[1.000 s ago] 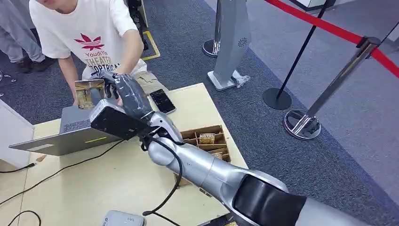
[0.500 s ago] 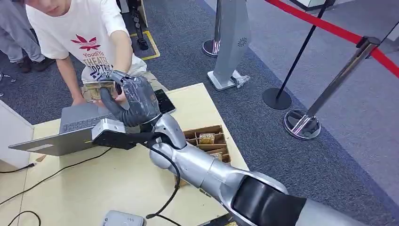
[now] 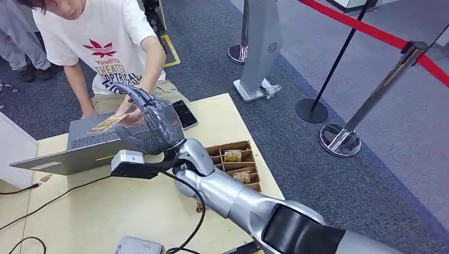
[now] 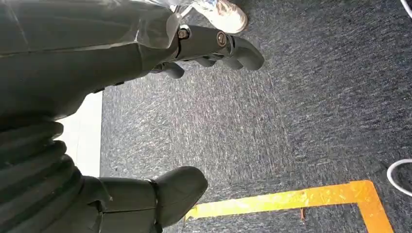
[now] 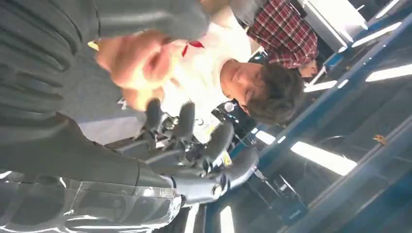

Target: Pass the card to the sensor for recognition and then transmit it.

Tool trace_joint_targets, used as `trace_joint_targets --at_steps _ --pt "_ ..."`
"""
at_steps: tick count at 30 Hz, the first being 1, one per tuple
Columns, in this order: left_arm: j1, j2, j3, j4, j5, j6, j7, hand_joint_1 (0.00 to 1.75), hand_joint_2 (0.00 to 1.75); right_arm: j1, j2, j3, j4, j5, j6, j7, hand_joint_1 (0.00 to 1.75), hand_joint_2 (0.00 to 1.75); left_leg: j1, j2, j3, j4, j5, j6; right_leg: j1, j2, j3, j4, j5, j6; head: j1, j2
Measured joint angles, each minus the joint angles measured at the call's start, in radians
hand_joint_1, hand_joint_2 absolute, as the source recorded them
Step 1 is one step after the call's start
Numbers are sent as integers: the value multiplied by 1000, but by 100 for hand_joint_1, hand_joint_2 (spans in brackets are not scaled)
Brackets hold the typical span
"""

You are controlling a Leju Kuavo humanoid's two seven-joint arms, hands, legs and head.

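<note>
Card (image 3: 109, 123) at 10 o'clock of right hand (image 3: 151, 124), thin, light, stiff (likely slippery); pinch by edge. Person's hand (image 3: 125, 109) on it; hand's fingers spread, hold unclear.

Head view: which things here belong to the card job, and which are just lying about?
Job: card; right hand; person's hand at the card; divided box with more cards.
Lying about: laptop; phone; cable; stanchion.

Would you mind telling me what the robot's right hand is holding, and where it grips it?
The right hand appears empty; a person's hand holds the card by one end.
</note>
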Motion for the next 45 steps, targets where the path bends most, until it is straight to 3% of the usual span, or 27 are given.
trace_joint_targets --at_steps 6,14,23,32,37,42,44,45 --pt "3 0 0 0 20 10 -1 0 175 17 0 1 -22 -60 5 -16 0 175 0 0 0 0 0 0 0 0 0 0 0 0 0 0" --pt "18 2 1 0 44 16 -17 0 175 95 -35 21 -224 -66 18 3 0 175 0 0 0 0 0 0 0 0 -1 0 0 0 0 0" --pt "20 6 1 0 50 16 -21 0 175 127 -66 35 -318 -58 20 7 0 175 0 0 0 0 0 0 0 0 -1 0 0 0 0 0" --pt "53 10 14 0 104 19 -57 0 175 303 -198 35 -488 160 8 80 0 175 0 0 -1 0 -2 0 0 0 -1 -1 -1 0 0 0" --pt "80 15 42 0 140 31 -84 0 175 378 -260 26 -521 270 45 123 0 175 0 0 -1 0 -2 0 0 0 -1 -1 -1 0 0 0" --pt "97 14 75 0 159 40 -95 0 175 411 -292 19 -527 349 71 145 37 175 0 0 -1 0 -2 0 0 0 -1 -1 -1 0 0 0" --pt "99 14 83 0 162 43 -96 0 175 416 -299 19 -527 354 73 149 59 175 0 0 -1 0 -2 0 0 0 -1 -1 -1 0 0 0" --pt "101 14 85 0 163 43 -96 0 175 417 -303 19 -527 356 73 150 58 175 0 0 -1 0 -2 0 0 0 -1 -1 -1 0 0 0"
